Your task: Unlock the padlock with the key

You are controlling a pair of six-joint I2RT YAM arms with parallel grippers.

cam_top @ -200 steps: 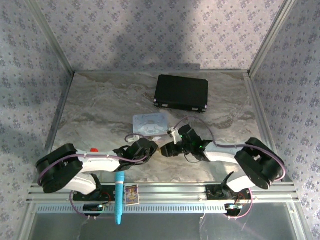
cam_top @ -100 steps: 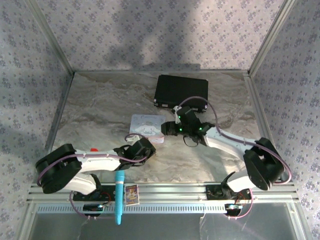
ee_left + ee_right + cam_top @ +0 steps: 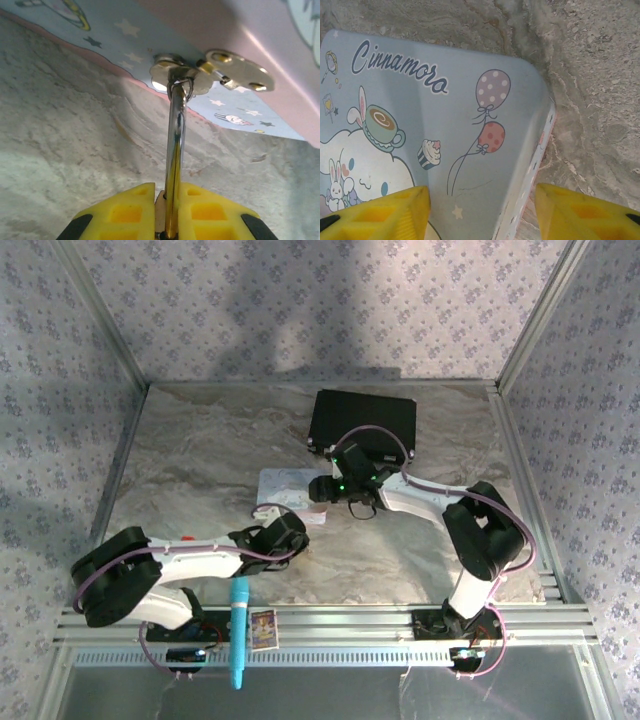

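- L hand (image 3: 169, 202): closed on the padlock (image 3: 174, 150). Its yellow fingers (image 3: 125, 212) pinch the base of the silver shackle, w/ what looks like the brass body tucked btwn them; that part is hard to see.
- The shackle runs straight ahead of the L fingers and hooks thru the hasp (image 3: 172, 80) on the pastel tin (image 3: 260, 45).
- R hand (image 3: 480, 200): fingers spread apart, holding nothing. It hovers over a corner of the tin lid, w/ one finger above the lid and the other above bare counter (image 3: 600, 100) just past the tin's edge.
- Key: can't tell where it lies.
- Risk: the keyhole seems buried inside the L pinch. A key brought in may hit fingers, not the lock, unless the grip changes.
- Risk: the padlock is hooked to the tin, so any pull back toward the L wrist would prob. drag or tip the light tin.
- Risk: if the R hand closes on the tin corner or presses down, the tin could skid. That would twist the shackle sideways in the L grip.
- Risk: the shackle is thin, smooth metal, so the lock could pivot or slide out from btwn the L fingers under a sideways load.
- Risk: the key is tiny and thin. Wide fingers may flick it away or grip it crooked, esp. flat on the counter, and then it won't line up w/ the lock.
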